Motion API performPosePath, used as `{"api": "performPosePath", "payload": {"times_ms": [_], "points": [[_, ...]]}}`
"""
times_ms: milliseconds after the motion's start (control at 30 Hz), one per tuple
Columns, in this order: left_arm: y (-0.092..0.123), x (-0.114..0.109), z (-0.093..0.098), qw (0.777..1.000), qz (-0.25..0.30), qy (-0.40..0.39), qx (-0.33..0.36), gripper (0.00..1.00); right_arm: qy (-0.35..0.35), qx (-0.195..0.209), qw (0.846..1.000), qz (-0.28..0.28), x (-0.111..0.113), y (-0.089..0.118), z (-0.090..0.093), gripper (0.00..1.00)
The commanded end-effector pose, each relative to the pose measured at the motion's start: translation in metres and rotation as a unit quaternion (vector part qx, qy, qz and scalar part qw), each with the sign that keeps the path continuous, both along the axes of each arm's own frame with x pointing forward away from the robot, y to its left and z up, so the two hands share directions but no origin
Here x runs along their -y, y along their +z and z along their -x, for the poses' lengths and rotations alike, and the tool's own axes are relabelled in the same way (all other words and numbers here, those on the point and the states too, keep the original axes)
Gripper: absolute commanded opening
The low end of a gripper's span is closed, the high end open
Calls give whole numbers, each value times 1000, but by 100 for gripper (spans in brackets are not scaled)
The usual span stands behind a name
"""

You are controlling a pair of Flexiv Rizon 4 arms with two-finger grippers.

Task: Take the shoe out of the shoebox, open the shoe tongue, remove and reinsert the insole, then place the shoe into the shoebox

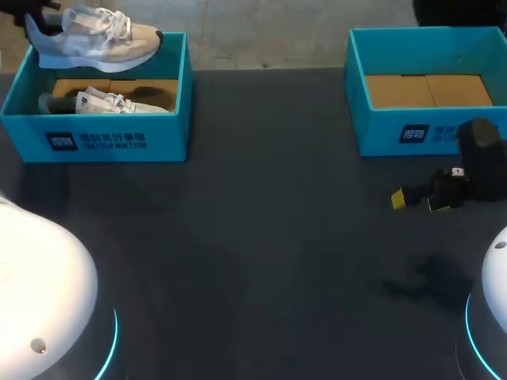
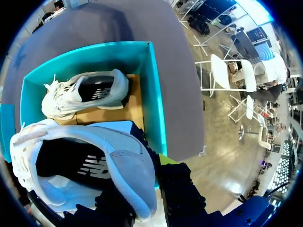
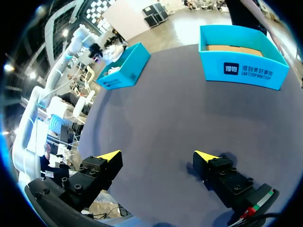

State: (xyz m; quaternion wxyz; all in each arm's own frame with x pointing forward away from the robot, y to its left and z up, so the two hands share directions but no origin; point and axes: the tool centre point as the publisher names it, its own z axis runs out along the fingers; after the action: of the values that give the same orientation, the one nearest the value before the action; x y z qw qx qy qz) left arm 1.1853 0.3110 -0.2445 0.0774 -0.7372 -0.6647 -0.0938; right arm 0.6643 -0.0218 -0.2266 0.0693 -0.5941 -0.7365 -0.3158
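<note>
Now my left gripper (image 2: 144, 184) is clamping the shoe (image 2: 85, 161) above the far-left shoebox (image 2: 155, 109); my right gripper (image 3: 157, 156) is hanging, fingers spread, over the table (image 3: 161, 104) at right.

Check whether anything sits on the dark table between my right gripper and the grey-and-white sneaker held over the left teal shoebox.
Nothing visible does. Only bare dark table lies between the right gripper and the grey-and-white sneaker above the teal shoebox.

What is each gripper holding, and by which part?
The left gripper holds a shoe by its heel end, above the left shoebox; the right gripper is open and holds nothing.
</note>
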Motion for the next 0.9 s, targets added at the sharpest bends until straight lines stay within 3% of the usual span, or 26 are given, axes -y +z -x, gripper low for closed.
{"api": "performPosePath", "payload": {"times_ms": [33,900], "points": [[-15,2,-7,1000,-1,0,-5,0,-1,0,1000,1,-1,0,1,100],[-106,18,-27,1000,1,5,4,0,-1,0,1000,1,-1,0,1,100]]}}
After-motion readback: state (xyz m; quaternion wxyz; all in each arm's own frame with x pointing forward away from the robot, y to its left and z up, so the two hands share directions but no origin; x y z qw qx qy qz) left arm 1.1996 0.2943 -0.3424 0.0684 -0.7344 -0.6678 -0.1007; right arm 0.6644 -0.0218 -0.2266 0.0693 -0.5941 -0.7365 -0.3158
